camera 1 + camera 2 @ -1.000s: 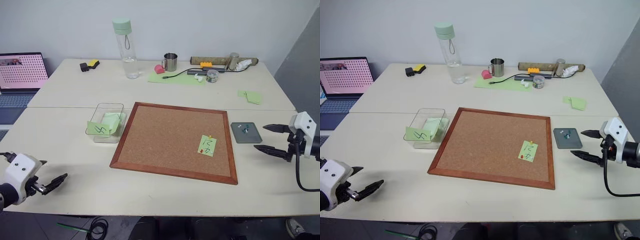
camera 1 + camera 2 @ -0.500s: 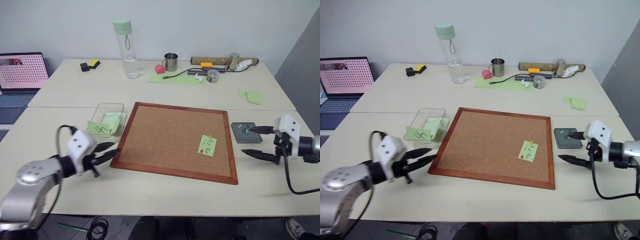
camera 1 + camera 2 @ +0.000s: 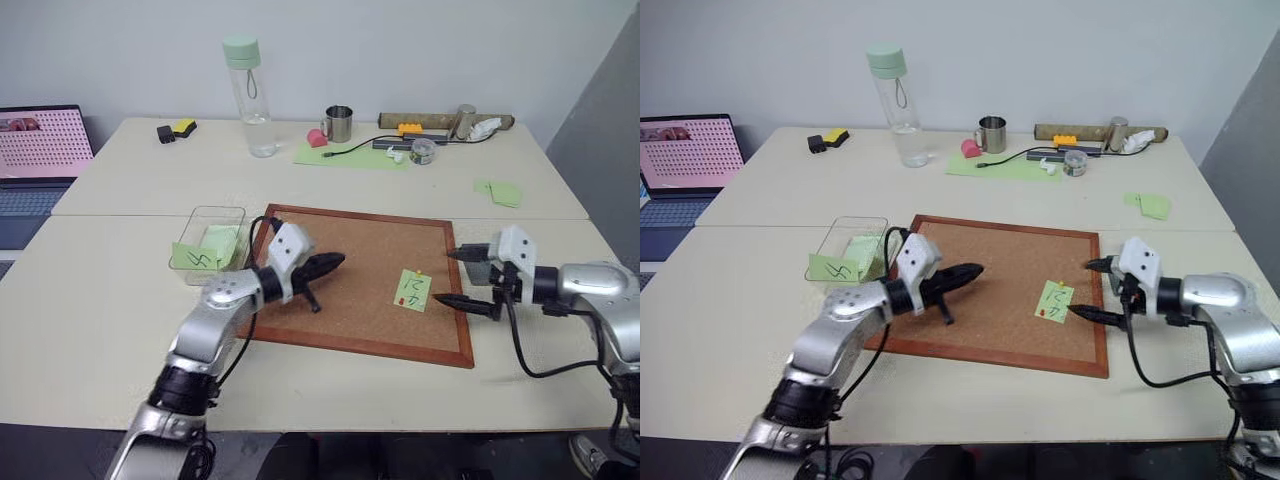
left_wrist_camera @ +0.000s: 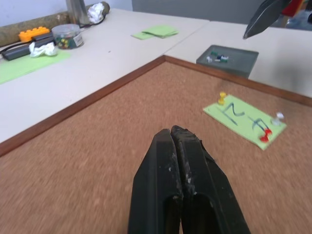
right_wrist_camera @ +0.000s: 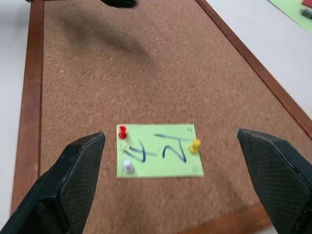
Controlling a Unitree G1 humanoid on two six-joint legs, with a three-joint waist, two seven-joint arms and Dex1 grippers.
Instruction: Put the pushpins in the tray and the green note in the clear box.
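Both arms have swung in over the corkboard (image 3: pixel 350 275) since a second ago: the left pincer (image 3: pixel 335 262) came from the near left edge of the worktop (image 3: pixel 110 300) and snapped closed on the way, holding nothing, while the right pincer (image 3: pixel 458 278) slid in from beside the tray (image 4: pixel 228 58), jaws spread wide and empty.

Just ahead of the right pincer, centred between its two fingers, lies the green note (image 5: pixel 157 150), pinned flat to the cork. The red pushpin (image 5: pixel 122 131) and a pale clear one (image 5: pixel 127 166) stand nearer one finger, the yellow pushpin (image 5: pixel 195 145) nearer the other. The closed left tip points at the same note from across the board, with bare cork between. The tray sits behind the right pincer, off the board's edge; the clear box (image 3: pixel 212 242) is behind the left pincer, already carrying loose green sheets.

The step in hand looks like pulling a pin. Best done by narrowing the right jaws over one small head, gripping its waist and lifting straight out, so the thin paper does not tear or lift. The left tip could press the note down.

Cork is grainy and soft; the pins are glossy plastic with tiny spool heads; the frame is smooth reddish wood.
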